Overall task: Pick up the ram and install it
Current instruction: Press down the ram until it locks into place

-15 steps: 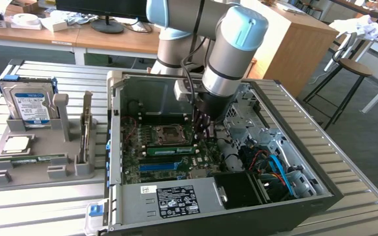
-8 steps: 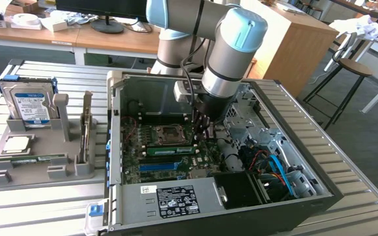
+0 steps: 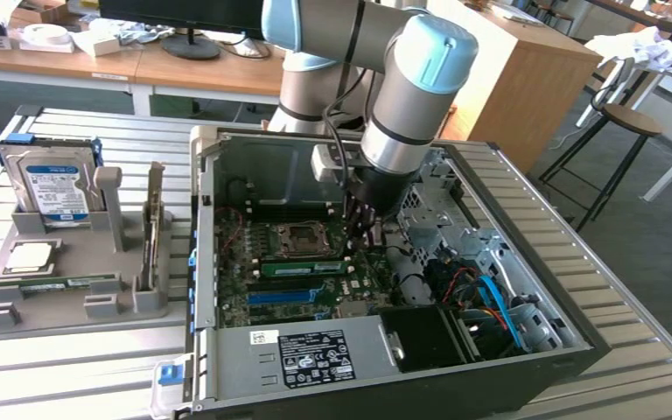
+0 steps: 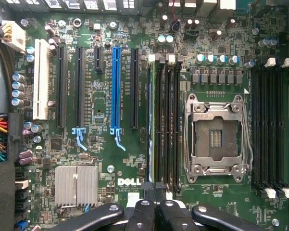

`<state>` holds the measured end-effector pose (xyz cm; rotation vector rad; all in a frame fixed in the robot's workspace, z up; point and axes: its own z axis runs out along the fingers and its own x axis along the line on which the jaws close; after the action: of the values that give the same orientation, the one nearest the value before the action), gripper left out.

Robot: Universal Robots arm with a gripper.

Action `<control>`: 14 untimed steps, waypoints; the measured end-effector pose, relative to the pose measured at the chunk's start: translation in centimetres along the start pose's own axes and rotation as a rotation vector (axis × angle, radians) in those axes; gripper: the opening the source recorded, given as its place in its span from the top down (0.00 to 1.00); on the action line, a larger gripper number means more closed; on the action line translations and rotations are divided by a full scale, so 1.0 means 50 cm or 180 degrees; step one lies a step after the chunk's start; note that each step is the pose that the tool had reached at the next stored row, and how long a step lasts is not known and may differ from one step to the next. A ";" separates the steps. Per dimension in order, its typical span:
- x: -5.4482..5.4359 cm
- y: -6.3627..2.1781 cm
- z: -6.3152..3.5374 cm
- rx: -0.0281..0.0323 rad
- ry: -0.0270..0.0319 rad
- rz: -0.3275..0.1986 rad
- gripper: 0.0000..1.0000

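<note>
Slatted metal tabletop (image 3: pixel 67 359) carrying open PC case (image 3: pixel 570 350). Fingers (image 4: pixel 156 209) sitting closed directly above ram (image 4: pixel 156 130), its long axis running straight away from fingers along slot (image 4: pixel 169 130).

Green motherboard (image 4: pixel 110 159) with one blue slot (image 4: pixel 116 86) among black ones, white slot (image 4: pixel 41 79) beside them. Green ram (image 3: pixel 301 268) on the motherboard. Black gripper (image 4: pixel 156 209). Silver-and-pale-blue arm (image 3: pixel 412 87). Grey tray (image 3: pixel 67 262) carrying a blue-white labelled drive (image 3: pixel 56 188).
</note>
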<state>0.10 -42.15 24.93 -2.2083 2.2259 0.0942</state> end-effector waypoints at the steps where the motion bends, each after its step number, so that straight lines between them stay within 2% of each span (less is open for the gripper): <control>1: 0.000 -0.001 0.000 0.0000 0.0000 0.0000 0.90; 7: -0.001 -0.003 0.000 0.0000 -0.0001 0.0000 0.90; 14: -0.019 -0.003 0.003 0.0000 0.0000 0.0000 0.90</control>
<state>0.24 -41.20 24.85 -2.2083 2.2259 0.0943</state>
